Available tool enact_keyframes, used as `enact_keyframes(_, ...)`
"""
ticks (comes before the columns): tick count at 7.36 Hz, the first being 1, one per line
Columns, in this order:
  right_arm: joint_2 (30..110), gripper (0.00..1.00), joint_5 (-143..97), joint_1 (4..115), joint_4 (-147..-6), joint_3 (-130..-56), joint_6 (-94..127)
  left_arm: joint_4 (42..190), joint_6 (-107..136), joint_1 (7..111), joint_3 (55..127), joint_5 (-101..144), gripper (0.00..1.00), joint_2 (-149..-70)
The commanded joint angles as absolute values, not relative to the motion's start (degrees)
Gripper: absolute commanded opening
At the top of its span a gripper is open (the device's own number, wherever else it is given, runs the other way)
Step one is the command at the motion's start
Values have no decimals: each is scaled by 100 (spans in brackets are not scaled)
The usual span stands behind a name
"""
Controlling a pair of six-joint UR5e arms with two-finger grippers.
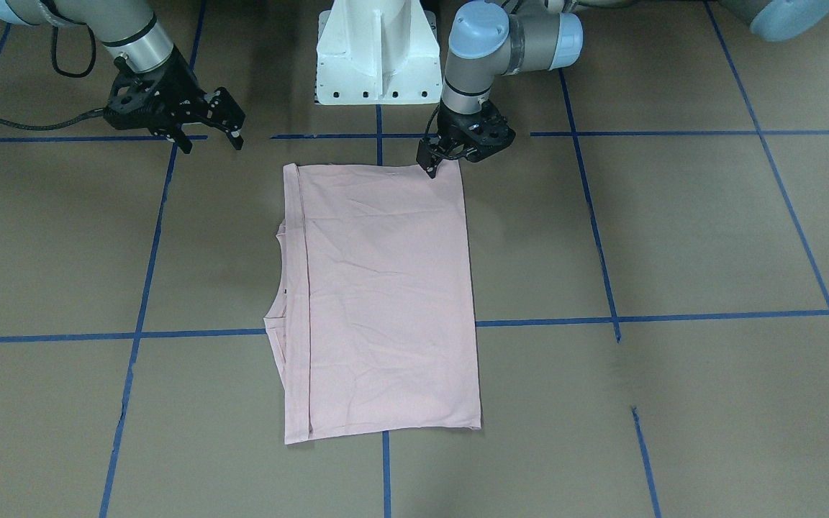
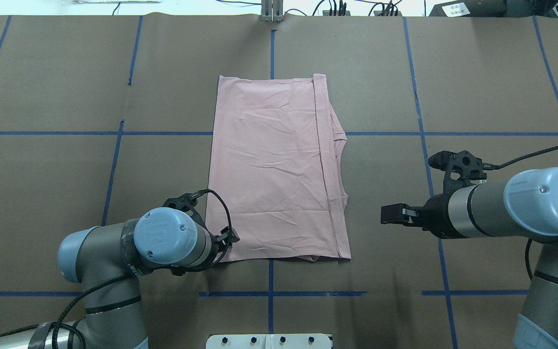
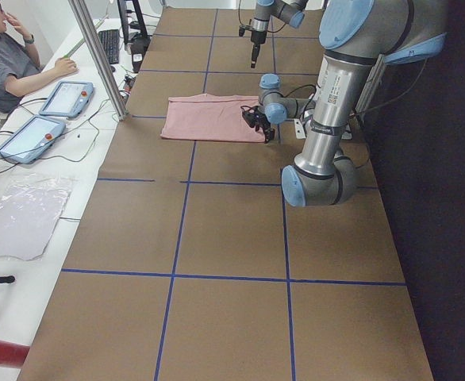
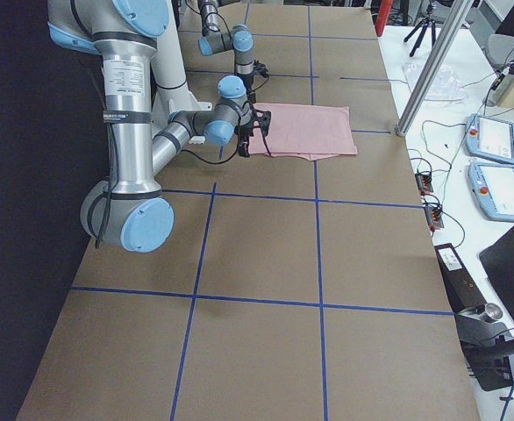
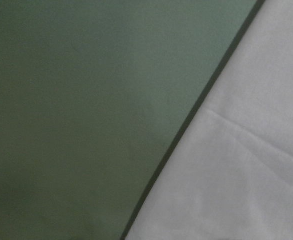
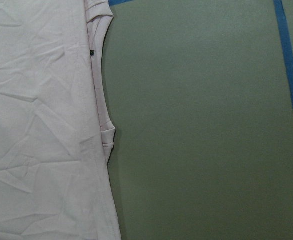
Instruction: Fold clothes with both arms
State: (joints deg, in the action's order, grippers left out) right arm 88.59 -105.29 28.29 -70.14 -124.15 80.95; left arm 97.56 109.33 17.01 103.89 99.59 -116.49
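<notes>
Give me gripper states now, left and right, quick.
Left gripper: at the T-shirt corner nearest the robot; cannot tell whether open or shut.
Right gripper: open, empty, clear of the T-shirt.

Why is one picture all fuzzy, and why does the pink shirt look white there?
Left wrist view: the camera seems very close, so the T-shirt is blurred and washed out to grey-white, and the table looks green. Right wrist view: sharper, creases show, same green tint. Front-facing view: sharp, properly pink, with soft shadows.
</notes>
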Motion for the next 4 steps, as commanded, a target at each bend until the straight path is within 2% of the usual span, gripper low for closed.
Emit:
enact_keyframes(1,8859,100,-10529,2830,-7014,-12419,8095,9747,10934,1661,10380,9897,89,-11646)
enact_keyframes(4,8859,100,-10529,2839,-7014,-12419,8095,9747,10934,1617,10380,9888,89,-11567)
